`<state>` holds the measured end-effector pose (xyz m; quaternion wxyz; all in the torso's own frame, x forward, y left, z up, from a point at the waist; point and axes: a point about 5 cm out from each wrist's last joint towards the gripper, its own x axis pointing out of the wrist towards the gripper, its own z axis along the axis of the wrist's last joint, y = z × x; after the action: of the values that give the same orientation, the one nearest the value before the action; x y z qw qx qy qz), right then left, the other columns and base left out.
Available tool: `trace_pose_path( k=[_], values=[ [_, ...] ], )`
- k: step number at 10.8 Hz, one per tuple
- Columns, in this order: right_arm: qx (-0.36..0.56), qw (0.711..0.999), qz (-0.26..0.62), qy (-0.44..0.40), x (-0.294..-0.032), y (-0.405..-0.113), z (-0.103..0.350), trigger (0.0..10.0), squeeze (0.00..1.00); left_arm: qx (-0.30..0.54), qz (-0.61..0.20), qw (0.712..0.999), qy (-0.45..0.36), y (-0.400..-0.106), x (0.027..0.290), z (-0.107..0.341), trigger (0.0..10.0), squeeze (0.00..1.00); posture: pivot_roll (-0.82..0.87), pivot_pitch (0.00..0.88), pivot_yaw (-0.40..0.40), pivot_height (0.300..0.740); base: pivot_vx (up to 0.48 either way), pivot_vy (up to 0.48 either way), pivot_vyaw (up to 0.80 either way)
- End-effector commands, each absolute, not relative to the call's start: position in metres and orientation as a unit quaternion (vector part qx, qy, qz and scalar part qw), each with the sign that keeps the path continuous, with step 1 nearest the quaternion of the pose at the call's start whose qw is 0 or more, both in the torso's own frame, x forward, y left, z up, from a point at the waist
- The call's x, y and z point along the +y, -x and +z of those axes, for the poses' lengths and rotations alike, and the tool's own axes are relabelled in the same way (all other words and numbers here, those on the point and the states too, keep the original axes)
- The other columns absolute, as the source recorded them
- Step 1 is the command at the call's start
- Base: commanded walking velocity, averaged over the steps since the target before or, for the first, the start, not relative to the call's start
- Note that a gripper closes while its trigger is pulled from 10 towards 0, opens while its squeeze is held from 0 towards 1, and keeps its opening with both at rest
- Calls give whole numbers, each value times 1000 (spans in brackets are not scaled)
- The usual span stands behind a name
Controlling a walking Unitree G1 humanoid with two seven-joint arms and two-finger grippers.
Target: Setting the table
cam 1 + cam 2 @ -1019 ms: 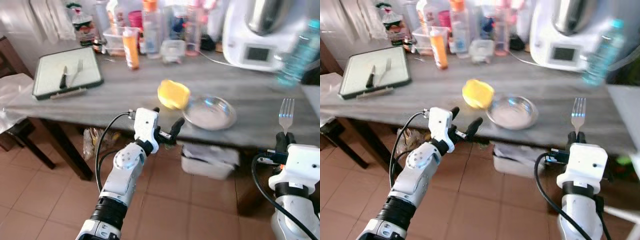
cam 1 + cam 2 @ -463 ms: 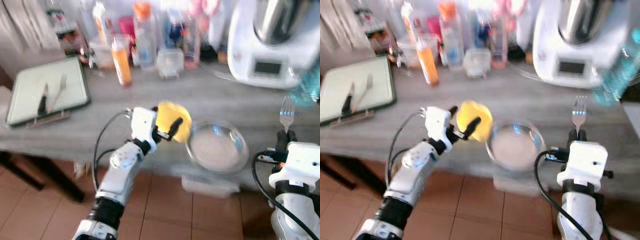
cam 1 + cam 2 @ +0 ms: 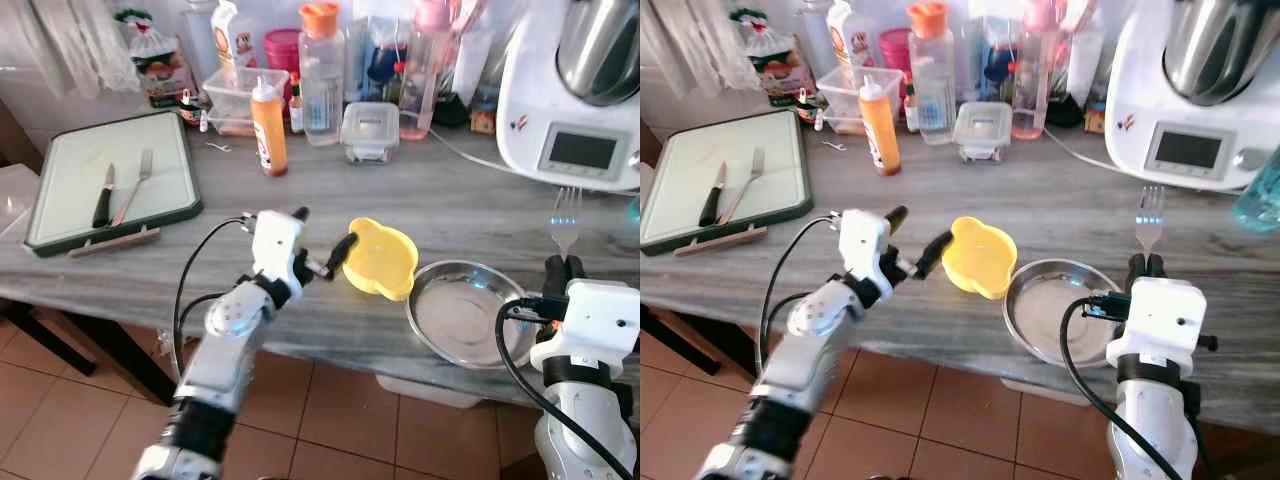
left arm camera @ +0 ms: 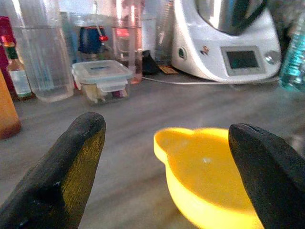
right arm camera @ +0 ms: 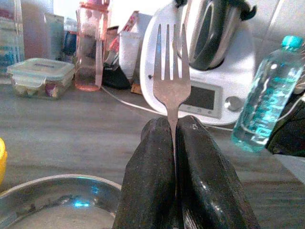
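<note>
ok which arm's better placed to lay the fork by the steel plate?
Right. Its claw is already shut on the fork, upright just behind the steel plate. The left claw is open, empty, beside the yellow bowl.

Fork (image 5: 171, 81) handle hidden between jaws; kitchen machine (image 3: 585, 90) cropped

I see a silver fork (image 5: 170, 81) standing upright, tines up, its handle pinched between the shut fingers of my right hand (image 3: 563, 268). Just beside it, a round metal plate (image 3: 466, 323) lies flat at the near edge of the grey surface (image 3: 470, 215). A yellow bowl (image 3: 380, 260) (small handle tabs) touches the plate's rim, tilted.
</note>
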<state>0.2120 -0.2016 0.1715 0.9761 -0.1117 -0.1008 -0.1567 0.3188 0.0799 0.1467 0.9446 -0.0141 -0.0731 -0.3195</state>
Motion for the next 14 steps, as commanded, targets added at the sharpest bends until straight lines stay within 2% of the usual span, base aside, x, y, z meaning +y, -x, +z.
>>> trace_pose_path(
  k=[1, 3, 11, 14],
  values=[
    [-102, 973, -169, 116, -204, -208, 175, 10000, 0, -70, -338, 938, 16, -316, 82, 148, 10000, 0, -36, 106, 28, 740, 0, 0, 0],
    [-97, 973, -175, 117, -208, -208, 174, 10000, 0, -74, -349, 934, -5, -318, 88, 151, 10000, 0, -34, 106, 27, 740, 0, 0, 0],
    [-89, 973, -178, 115, -207, -209, 171, 10000, 0, -66, -351, 934, 12, -316, 81, 150, 10000, 0, -36, 103, 32, 740, 0, -447, 0],
    [-83, 974, -177, 113, -207, -208, 169, 10000, 0, -59, -347, 936, 18, -317, 82, 148, 10000, 0, -37, 107, 32, 740, 0, -110, 0]
  ],
)
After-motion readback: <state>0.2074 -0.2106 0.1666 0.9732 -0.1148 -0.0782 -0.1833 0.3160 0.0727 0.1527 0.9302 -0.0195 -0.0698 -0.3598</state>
